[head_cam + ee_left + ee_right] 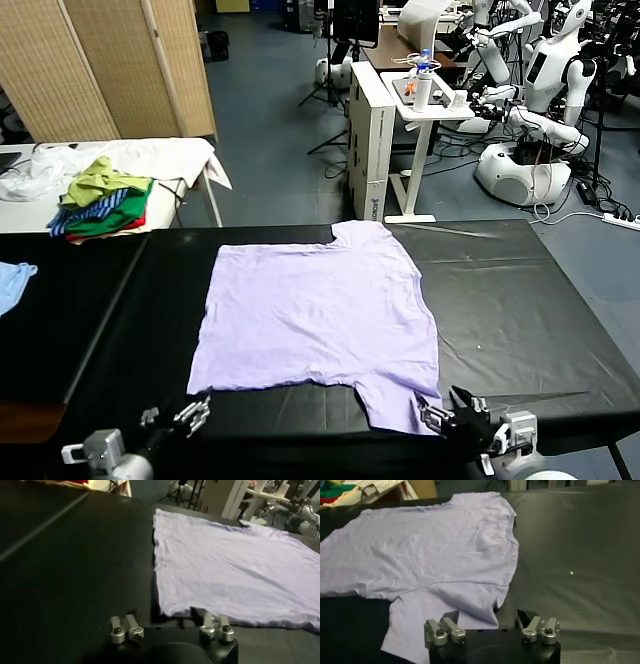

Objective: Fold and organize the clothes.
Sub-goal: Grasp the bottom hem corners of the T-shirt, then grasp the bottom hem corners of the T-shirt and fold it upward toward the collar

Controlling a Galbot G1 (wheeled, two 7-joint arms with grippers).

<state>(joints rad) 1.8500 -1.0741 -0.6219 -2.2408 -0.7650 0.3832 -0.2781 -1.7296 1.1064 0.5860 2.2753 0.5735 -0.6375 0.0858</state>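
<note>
The pale lavender T-shirt (315, 310) lay spread flat on the black table (520, 290), about midway between the table's left and right edges. Its neckline lay along the right side, its hem ran along the left side, and one short sleeve pointed toward the near edge on the right. No printed graphic showed on the upward face. The cloth was mostly smooth, with light creases around the sleeve seam.

The left gripper (195, 412) sat low at the near edge of the table, just beside the shirt's near left corner. In the left wrist view its fingers (208, 625) stood apart, released, with bare black table between them and the corner of the hem just beyond; they held nothing.

The right gripper (447, 408) sat at the near edge too, at the tip of the near sleeve. In the right wrist view its fingers (451, 620) also stood apart: one lay over the sleeve's edge, the other over bare table beside it, and no cloth was pinched.

A pile of green, striped and red clothes (100, 205) rested on a white table beyond the far left corner, well apart from the shirt. A light blue garment (12, 280) lay at the black table's left edge
</note>
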